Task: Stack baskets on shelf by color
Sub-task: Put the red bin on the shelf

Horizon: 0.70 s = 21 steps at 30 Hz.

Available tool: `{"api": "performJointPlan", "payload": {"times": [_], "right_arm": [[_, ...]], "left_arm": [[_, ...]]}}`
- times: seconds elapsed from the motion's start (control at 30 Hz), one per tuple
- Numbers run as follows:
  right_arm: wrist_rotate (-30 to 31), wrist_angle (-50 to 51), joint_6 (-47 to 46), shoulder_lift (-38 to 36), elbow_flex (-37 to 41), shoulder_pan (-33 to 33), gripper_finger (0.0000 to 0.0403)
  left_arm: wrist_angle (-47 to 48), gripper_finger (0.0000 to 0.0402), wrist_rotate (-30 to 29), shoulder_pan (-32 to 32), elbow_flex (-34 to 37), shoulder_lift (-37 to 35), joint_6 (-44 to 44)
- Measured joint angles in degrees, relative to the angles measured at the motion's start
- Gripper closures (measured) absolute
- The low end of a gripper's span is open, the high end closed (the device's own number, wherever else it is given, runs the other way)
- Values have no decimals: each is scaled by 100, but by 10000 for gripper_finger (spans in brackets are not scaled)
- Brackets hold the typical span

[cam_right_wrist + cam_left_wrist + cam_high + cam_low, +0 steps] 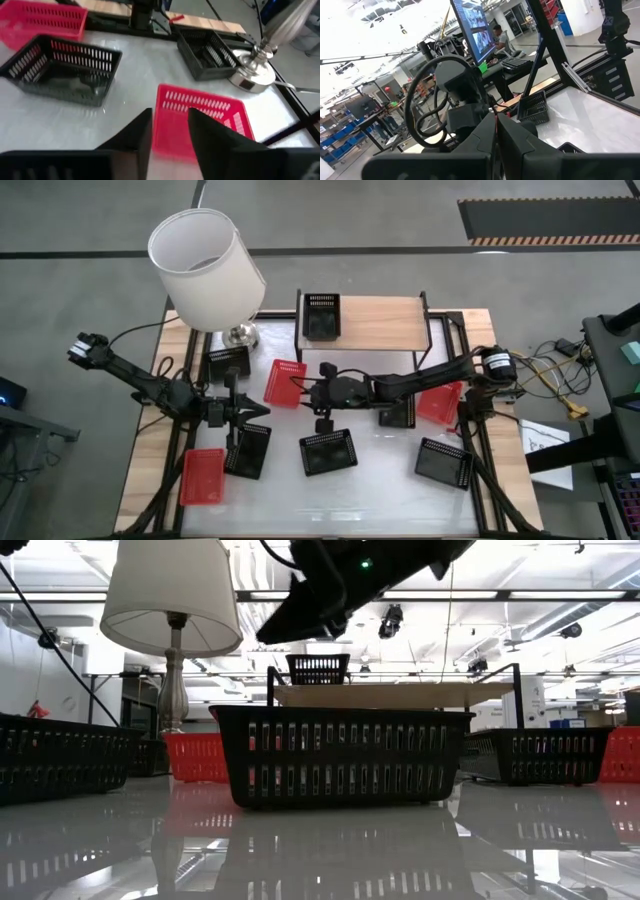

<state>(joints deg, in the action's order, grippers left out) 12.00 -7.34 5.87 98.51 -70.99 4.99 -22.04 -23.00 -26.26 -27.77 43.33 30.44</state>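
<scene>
Right pincer, parted, hovers beside 1 of 3 red baskets.

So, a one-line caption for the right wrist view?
Right gripper, fingers open, hovers at a red basket beside the lamp base.

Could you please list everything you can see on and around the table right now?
black baskets: six; one on the shelf, five on the table
red baskets: three, on the table: left front, middle, right
shelf: one, light wood, at the table's far edge
lamp: one, white shade, silver base, far left
table: one, white top
person: one, in the room beyond, by a monitor
left gripper: shut, over the table's left
right gripper: open, empty, above the middle red basket
</scene>
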Motion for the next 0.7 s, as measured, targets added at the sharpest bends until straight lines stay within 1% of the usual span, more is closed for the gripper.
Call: {"api": "performJointPlan", "payload": {"times": [0.1, 0.17, 0.3, 0.43, 0.7], "right_arm": [[-7, -226, -3, 234, -178, 2, 249], [-17, -203, 0, 437, -367, 0, 232], [-47, -119, 119, 859, -840, 1, 209], [-43, 218, 123, 1198, -1294, 0, 201], [-44, 857, -18, 1935, -2011, -13, 200]], "left_arm": [[-1, 402, 0, 0, 0, -2, 47], [1, 402, 0, 0, -4, -9, 52], [-5, 402, 0, 0, -7, -28, 54], [0, 402, -2, 0, -7, -33, 54], [2, 402, -2, 0, -7, -35, 52]]}}
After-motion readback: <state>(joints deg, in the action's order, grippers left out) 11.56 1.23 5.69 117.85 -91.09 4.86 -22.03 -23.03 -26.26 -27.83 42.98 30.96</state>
